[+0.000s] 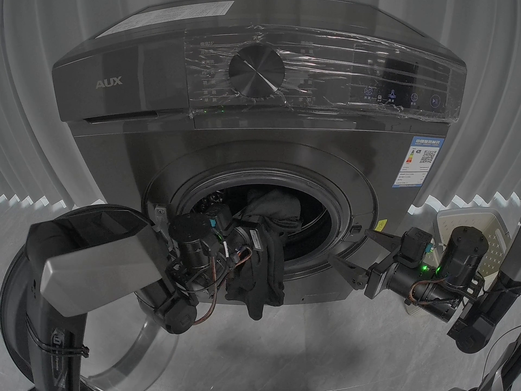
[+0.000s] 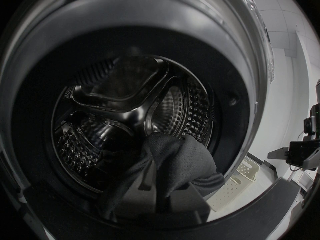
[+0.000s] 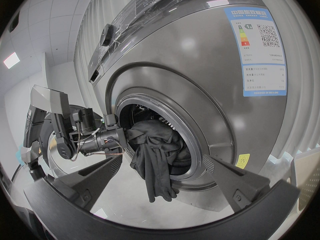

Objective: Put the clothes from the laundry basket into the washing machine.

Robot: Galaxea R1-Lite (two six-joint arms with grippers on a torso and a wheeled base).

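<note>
The grey washing machine (image 1: 260, 137) stands with its drum opening (image 1: 304, 229) uncovered. A black garment (image 1: 266, 272) lies bunched in the opening and hangs down over the front rim. My left gripper (image 1: 251, 225) is at the mouth of the drum, shut on the garment's upper part (image 3: 150, 134); the cloth (image 2: 176, 157) hides its fingertips. The metal drum (image 2: 133, 110) is behind it. My right gripper (image 1: 355, 252) hovers open and holds nothing, low by the machine's right front, beside the white laundry basket (image 1: 480, 229).
The round door (image 1: 130, 348) is swung open at the lower left, under my left arm. Pleated curtains (image 1: 32, 153) hang on both sides of the machine. The grey floor (image 1: 325, 343) lies in front of it.
</note>
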